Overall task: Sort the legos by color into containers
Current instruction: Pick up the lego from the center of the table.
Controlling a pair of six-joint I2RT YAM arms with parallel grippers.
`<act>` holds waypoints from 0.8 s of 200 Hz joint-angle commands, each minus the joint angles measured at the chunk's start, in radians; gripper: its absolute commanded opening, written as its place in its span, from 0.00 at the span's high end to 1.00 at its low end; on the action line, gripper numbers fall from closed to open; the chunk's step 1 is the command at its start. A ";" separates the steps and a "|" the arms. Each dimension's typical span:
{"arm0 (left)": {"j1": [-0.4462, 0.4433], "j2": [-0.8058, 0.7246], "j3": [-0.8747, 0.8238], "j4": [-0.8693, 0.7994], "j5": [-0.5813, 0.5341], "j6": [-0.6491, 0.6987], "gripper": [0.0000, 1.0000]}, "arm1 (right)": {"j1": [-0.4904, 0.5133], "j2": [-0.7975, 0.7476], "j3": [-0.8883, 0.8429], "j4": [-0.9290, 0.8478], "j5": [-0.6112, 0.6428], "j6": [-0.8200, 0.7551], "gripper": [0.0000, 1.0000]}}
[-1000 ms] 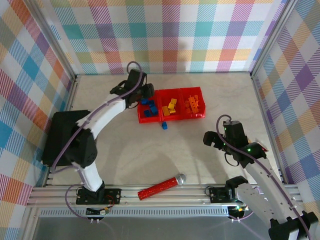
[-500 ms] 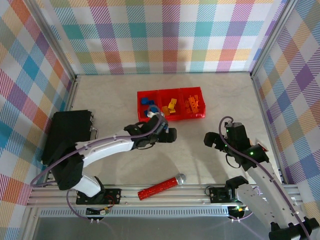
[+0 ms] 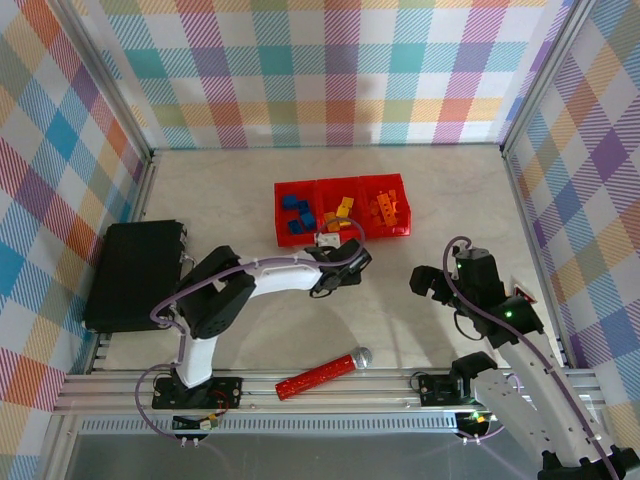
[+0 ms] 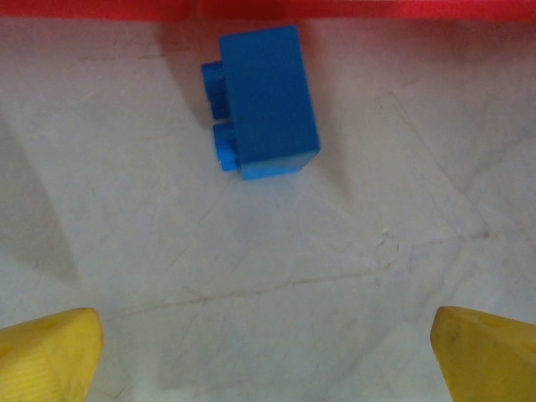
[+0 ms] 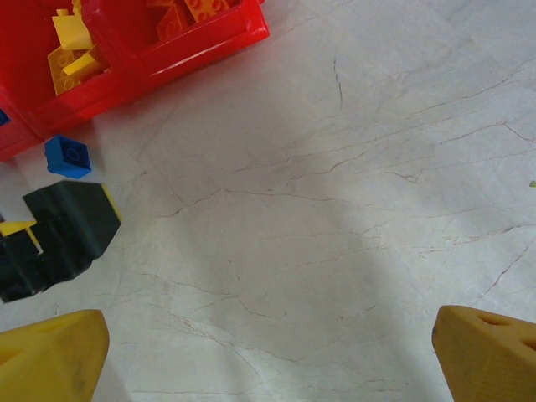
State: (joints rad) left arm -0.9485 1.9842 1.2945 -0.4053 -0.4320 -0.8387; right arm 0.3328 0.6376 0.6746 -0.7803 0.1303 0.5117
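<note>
My left gripper (image 4: 266, 358) hangs wide open and empty; the blue lego (image 4: 264, 100) lies on its side at twelve o'clock from my fingers (image 4: 46, 356), just beside the wall of the containers (image 4: 335, 8). I judge a finger could strike that wall as I reach, or catch the studded side at nine o'clock and flick the lego away; my right gripper (image 5: 268, 352), also open, sits well apart.

We see a blue brick (image 4: 266, 96) of smooth, hard plastic with a soft shine. The red bins (image 5: 213, 40) are shiny plastic too. The table (image 5: 352, 218) looks like pale, smooth stone with thin lines. The left gripper (image 4: 268, 356) has dull yellow fingertips (image 4: 48, 356). The walls (image 3: 350, 70) look like checked cloth. The stick (image 3: 315, 378) has a shiny metal ball. The box (image 3: 130, 270) is dull black.
</note>
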 commanded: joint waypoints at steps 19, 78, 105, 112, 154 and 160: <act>-0.007 0.057 0.095 -0.065 -0.140 -0.056 0.02 | -0.005 -0.012 -0.008 -0.002 -0.015 0.001 0.01; 0.026 0.103 0.117 0.008 -0.193 -0.066 0.14 | -0.005 -0.040 -0.009 -0.001 -0.026 0.003 0.01; 0.037 0.118 0.130 0.027 -0.190 -0.057 0.20 | -0.005 -0.039 -0.009 -0.002 -0.032 0.004 0.01; 0.039 0.120 0.133 0.028 -0.193 -0.052 0.21 | -0.005 -0.040 -0.009 -0.002 -0.039 0.004 0.01; 0.057 0.135 0.156 0.011 -0.233 -0.020 0.27 | -0.005 -0.046 -0.011 -0.003 -0.041 0.006 0.01; 0.059 0.139 0.160 0.011 -0.243 -0.007 0.28 | -0.005 -0.047 -0.012 -0.001 -0.042 0.007 0.01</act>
State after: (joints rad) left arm -0.9062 2.1048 1.4258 -0.3885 -0.6136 -0.8803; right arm 0.3328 0.6044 0.6731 -0.7803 0.1005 0.5121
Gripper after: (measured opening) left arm 0.735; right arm 0.990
